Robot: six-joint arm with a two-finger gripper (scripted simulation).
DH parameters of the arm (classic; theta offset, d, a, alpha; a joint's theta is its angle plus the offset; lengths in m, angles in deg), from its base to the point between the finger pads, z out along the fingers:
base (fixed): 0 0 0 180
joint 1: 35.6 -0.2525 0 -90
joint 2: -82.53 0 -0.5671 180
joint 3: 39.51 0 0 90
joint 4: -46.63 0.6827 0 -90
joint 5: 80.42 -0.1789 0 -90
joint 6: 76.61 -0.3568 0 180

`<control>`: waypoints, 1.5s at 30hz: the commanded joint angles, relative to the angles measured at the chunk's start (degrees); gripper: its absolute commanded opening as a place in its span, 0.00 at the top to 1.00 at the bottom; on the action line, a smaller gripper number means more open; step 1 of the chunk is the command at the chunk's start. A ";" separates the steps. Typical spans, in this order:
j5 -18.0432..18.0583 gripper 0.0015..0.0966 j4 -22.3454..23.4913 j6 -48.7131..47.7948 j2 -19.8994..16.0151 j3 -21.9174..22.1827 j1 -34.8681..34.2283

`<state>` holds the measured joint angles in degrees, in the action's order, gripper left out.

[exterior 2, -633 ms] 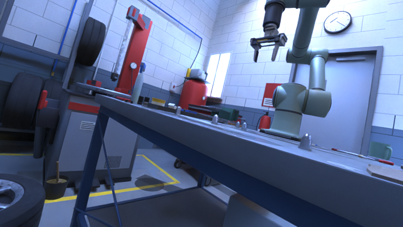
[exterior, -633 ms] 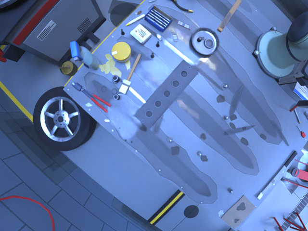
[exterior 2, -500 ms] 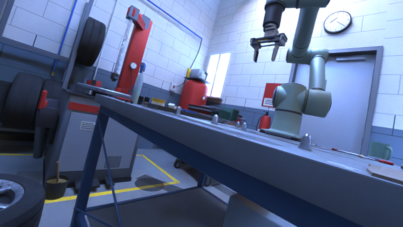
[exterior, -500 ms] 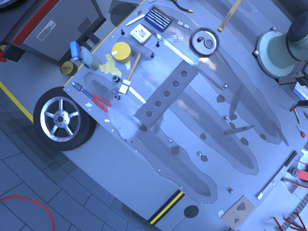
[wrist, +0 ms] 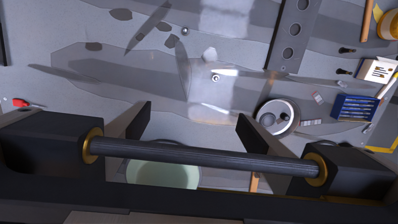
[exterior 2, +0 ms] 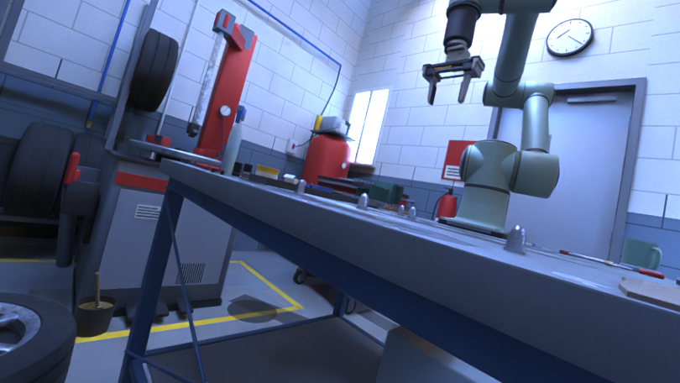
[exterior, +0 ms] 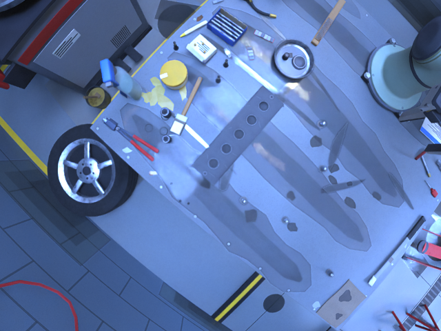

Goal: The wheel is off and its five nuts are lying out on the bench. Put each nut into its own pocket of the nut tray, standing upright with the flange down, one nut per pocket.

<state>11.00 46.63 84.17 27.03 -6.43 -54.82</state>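
The gripper (exterior 2: 447, 93) is out of sight in the overhead side camera, where only the arm's base (exterior: 395, 76) shows. It hangs high above the bench, open and empty. The grey nut tray (exterior: 238, 134) lies diagonally mid-bench, its five round pockets all empty. Five small shiny nuts stand scattered on the bench: one (exterior: 321, 123) right of the tray's far end, one (exterior: 323, 168) further toward the front, one (exterior: 243, 200) below the tray's near end, one (exterior: 285, 220) beside it, and one (exterior: 329, 273) near the front edge. In the wrist camera two nuts (wrist: 215, 78) (wrist: 185, 30) show beyond the fingers.
A round metal dish (exterior: 293, 58) holding small parts sits near the tray's far end. A yellow tin (exterior: 173, 74), brush (exterior: 185, 108), red-handled pliers (exterior: 133, 139) and a blue box (exterior: 226, 26) crowd the bench's left and far side. The wheel (exterior: 87, 171) leans off the left edge.
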 commanded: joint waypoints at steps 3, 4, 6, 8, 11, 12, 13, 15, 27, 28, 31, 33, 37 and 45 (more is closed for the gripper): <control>0.00 0.01 -0.01 0.00 0.00 -0.05 0.00; 0.00 0.01 -0.01 0.00 0.00 -0.05 0.00; 0.00 0.01 -0.01 0.00 0.00 -0.05 0.00; 0.00 0.01 -0.01 0.00 0.00 -0.05 0.00; 0.00 0.01 -0.01 0.00 0.00 -0.05 0.00; 0.00 0.01 -0.01 0.00 0.00 -0.05 0.00; 0.00 0.01 -0.01 0.00 0.00 -0.05 0.00; 0.00 0.01 -0.01 0.00 0.00 -0.05 0.00; 0.00 0.01 -0.01 0.00 0.00 -0.05 0.00; 0.00 0.01 -0.01 0.00 0.00 -0.05 0.00; 0.00 0.01 -0.01 0.00 0.00 -0.05 0.00; 0.00 0.03 -0.01 0.00 0.00 -0.05 0.00; 0.00 0.11 -0.01 0.00 0.00 -0.05 0.00; 0.00 0.28 -0.01 0.00 0.00 -0.05 0.00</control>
<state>11.00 46.63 84.17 27.03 -6.43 -54.82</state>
